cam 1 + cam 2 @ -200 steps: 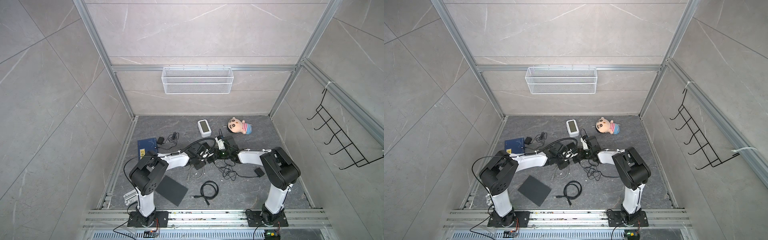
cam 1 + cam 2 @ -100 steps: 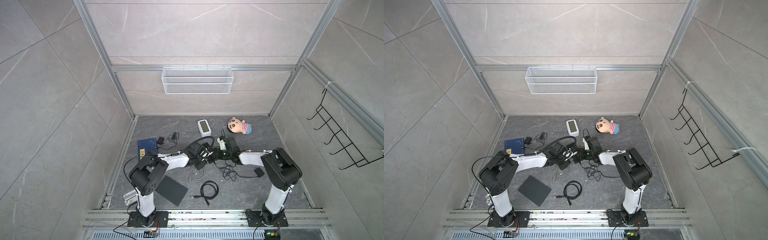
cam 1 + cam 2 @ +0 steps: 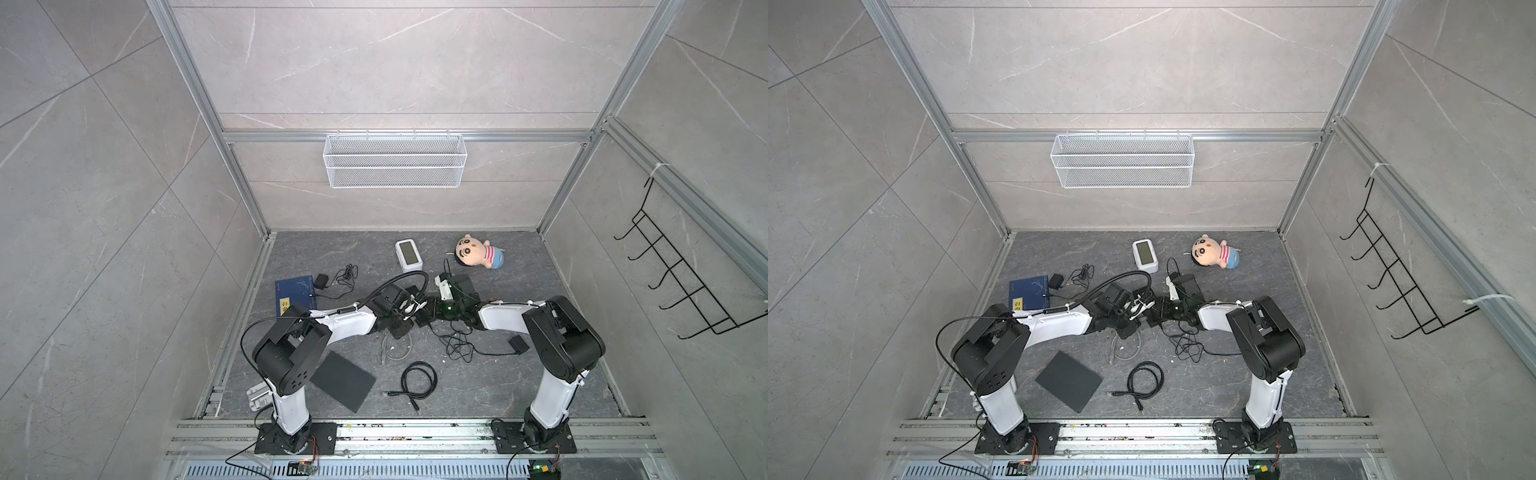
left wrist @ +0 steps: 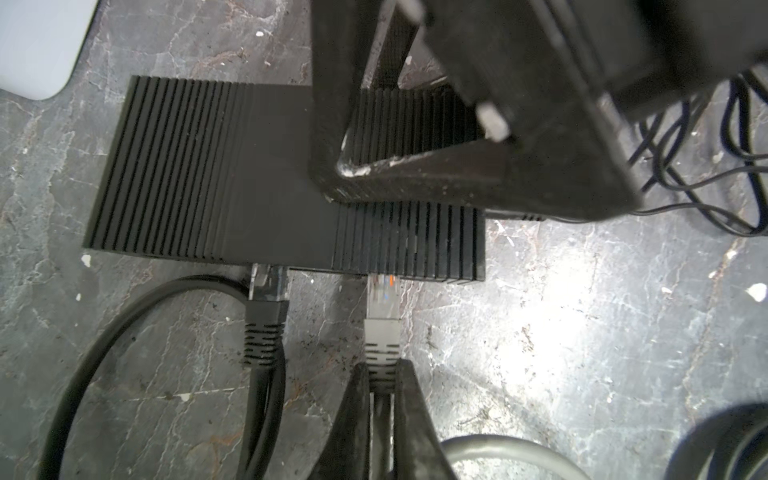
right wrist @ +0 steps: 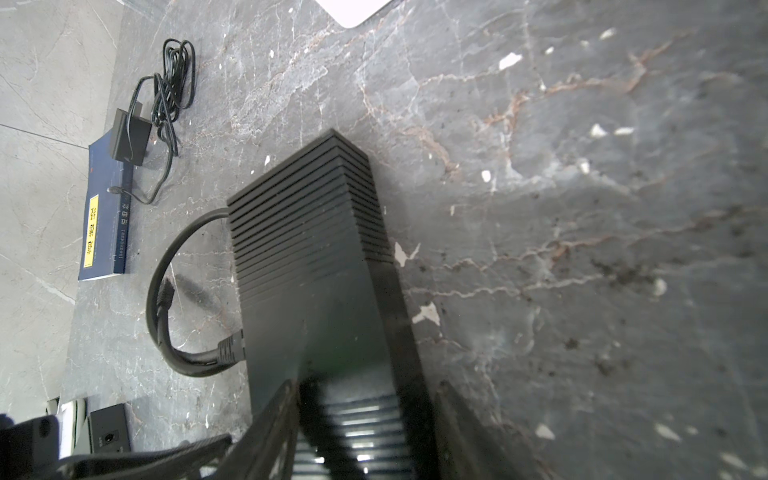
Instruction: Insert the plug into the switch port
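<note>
Sitting near the middle of the counter (image 3: 498, 386), between the two arms, the black ribbed switch (image 4: 249, 174) turns its port face toward the left arm; the right pincer (image 5: 368, 399) is spread across the switch's body, a finger on either side, though whether it presses I cannot tell; a blue box (image 5: 106, 208) lies well apart, by the counter's left edge; a black cable (image 4: 262, 332) is plugged into one port; the left pincer (image 4: 382, 370) is pressed together on the grey boot of the plug (image 4: 381, 299), whose clear tip meets the port face beside that black cable; it does not look seated. The plug's long axis runs straight out of the left pincer and square to the port face, so the coming push, I judge, is dead ahead and falls to the left arm; sideways drift could jam it. The blue box's yellow label (image 5: 91, 230) bears characters too small to read; the switch shows no brand.
</note>
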### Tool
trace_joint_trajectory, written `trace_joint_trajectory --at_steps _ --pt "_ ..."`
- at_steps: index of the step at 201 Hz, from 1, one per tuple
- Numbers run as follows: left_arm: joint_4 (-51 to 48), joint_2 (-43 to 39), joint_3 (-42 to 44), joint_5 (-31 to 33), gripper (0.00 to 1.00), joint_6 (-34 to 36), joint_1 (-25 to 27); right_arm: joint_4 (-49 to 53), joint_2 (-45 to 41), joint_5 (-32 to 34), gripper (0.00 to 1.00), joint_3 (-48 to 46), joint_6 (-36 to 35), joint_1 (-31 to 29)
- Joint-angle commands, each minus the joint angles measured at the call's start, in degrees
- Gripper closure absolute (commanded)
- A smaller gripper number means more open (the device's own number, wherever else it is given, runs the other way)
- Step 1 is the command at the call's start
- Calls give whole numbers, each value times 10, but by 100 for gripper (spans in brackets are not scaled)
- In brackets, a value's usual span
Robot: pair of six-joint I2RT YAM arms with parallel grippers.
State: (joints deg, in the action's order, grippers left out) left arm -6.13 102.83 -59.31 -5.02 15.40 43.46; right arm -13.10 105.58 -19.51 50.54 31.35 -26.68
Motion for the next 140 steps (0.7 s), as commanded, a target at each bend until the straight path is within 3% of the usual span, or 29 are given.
trace_joint_trajectory --at_steps 1,140 --pt "163 -15 -21 -33 98 -6 10 99 30 -69 47 -22 10 -26" --pt "223 41 -30 -46 100 -28 8 69 44 -127 49 -31 7 -31"
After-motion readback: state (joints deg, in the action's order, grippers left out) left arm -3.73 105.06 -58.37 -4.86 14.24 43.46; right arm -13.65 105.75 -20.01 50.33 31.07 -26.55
